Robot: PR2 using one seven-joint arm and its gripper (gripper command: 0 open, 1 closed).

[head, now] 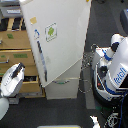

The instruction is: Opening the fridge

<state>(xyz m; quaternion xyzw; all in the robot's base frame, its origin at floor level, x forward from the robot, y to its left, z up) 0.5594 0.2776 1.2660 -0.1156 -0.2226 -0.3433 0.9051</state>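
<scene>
Low-res, blurry, even indoor light

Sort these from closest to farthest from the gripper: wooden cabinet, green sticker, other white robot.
1. Wooden cabinet, right beside the gripper, exterior view's left.
2. Green sticker, on the fridge door, middle.
3. White robot, exterior view's far right.

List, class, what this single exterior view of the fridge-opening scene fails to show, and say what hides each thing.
- Fridge interior: hidden behind its swung door.
- Fridge top: cut off by the upper edge.
- Gripper jaws: too blurred to tell whether open.
- Lower fridge drawers: partly covered by the door.
- Green sticker figure: too small to read.
</scene>
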